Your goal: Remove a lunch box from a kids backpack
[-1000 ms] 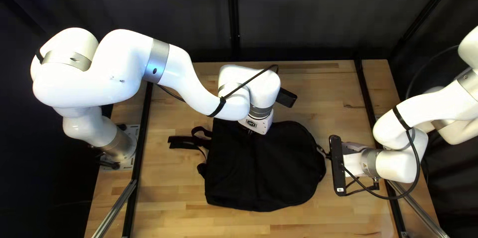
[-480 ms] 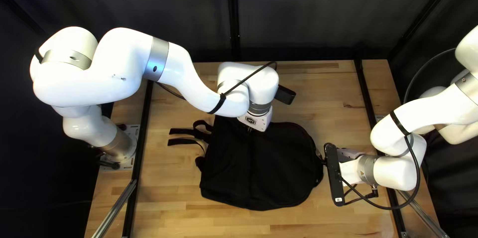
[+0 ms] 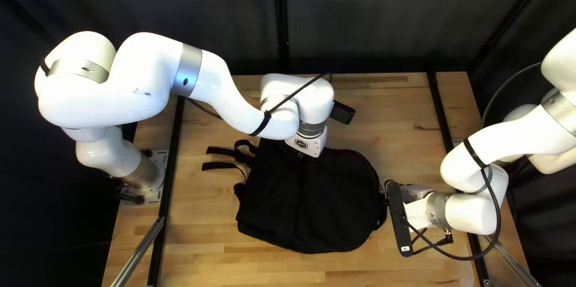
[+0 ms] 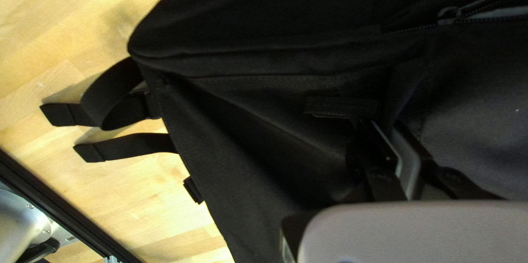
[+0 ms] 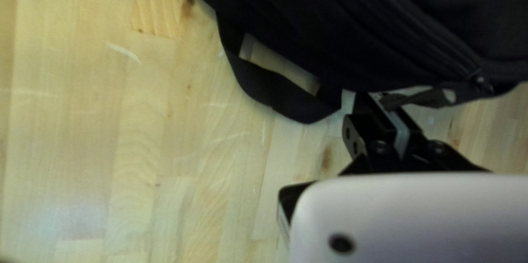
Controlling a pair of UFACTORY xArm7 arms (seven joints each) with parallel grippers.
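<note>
The backpack [image 3: 312, 203] is matt cloth, the table [image 3: 204, 239] smooth wood

A dark curtain [image 3: 180, 17] hangs behind the light brown wooden bench [image 3: 204, 245]. A tall black pole [image 3: 280, 17] stands by the curtain. The bench has little dark knots [image 5: 188, 0] and a pale patch of light [image 5: 82, 216].

Soft glare on the tabletop [image 5: 71, 213]
</note>
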